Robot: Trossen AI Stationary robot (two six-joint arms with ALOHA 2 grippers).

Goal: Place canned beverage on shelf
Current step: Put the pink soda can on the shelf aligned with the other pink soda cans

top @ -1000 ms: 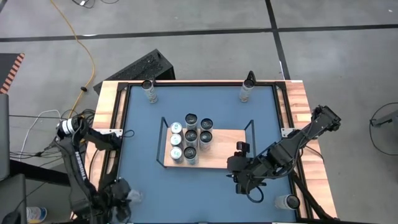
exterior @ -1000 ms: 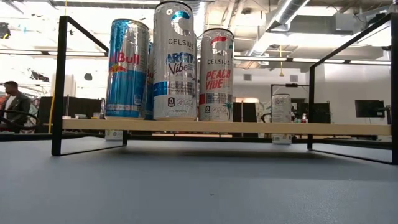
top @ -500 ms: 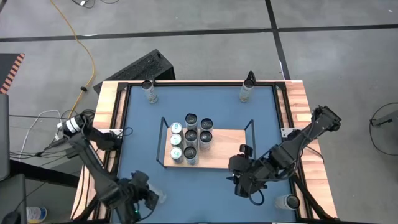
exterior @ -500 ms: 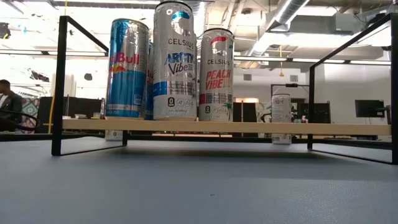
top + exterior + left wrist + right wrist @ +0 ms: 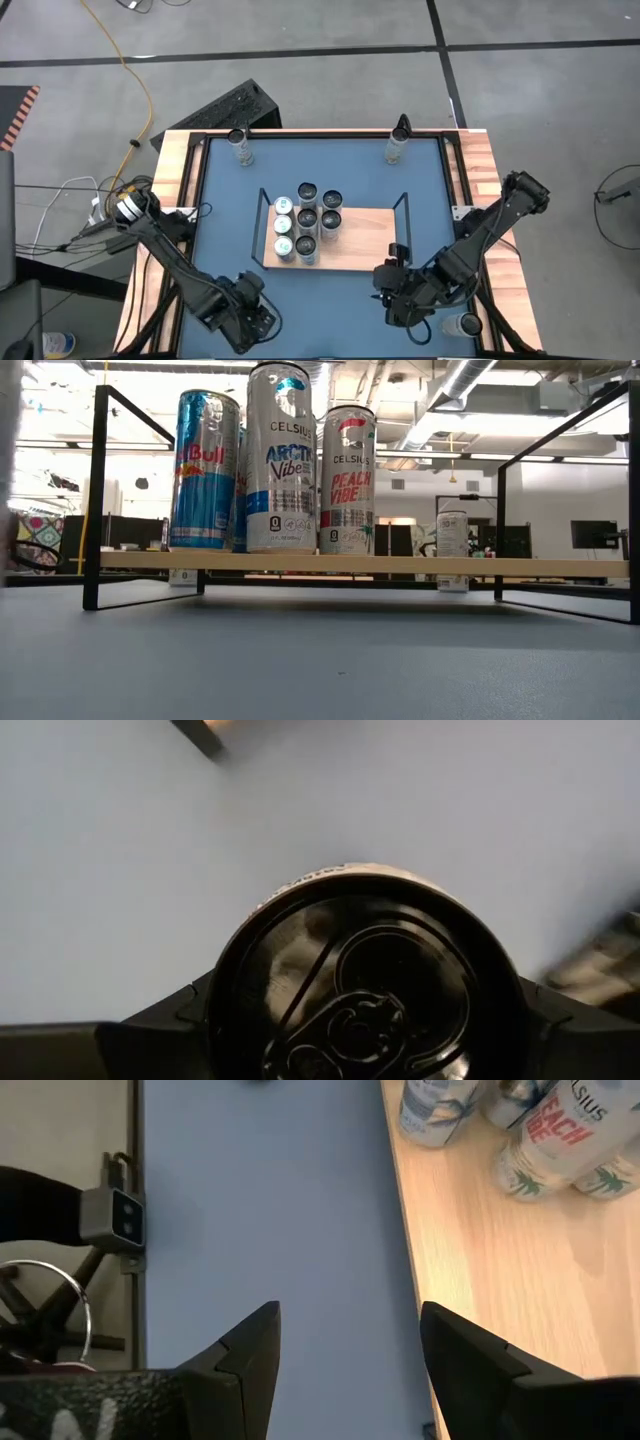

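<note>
The shelf is a light-wood board in a black wire frame in the middle of the blue table. Several cans stand upright on its left part, and they also fill the low view. My left gripper hovers near the table's near edge, left of the shelf, shut on a can whose dark top with pull tab faces the wrist camera. My right gripper hangs open over the blue table just off the shelf's near right corner, with nothing between its fingers. My left gripper pinches the can between its two fingers, one on each opposite side of the wall just under the top rim. The fingers come from above, pointing steeply down. The can stands upright in the hold; its lower end is hidden.
Single cans stand at the far left corner, the far right corner and the near right corner. The shelf's raised black end rails stand at both ends. The right half of the board is bare wood.
My left gripper has carried its can from the near left corner toward the table's right, along the near edge, rolling somewhat as it went. My right gripper has moved a little toward the near edge and slightly down.
</note>
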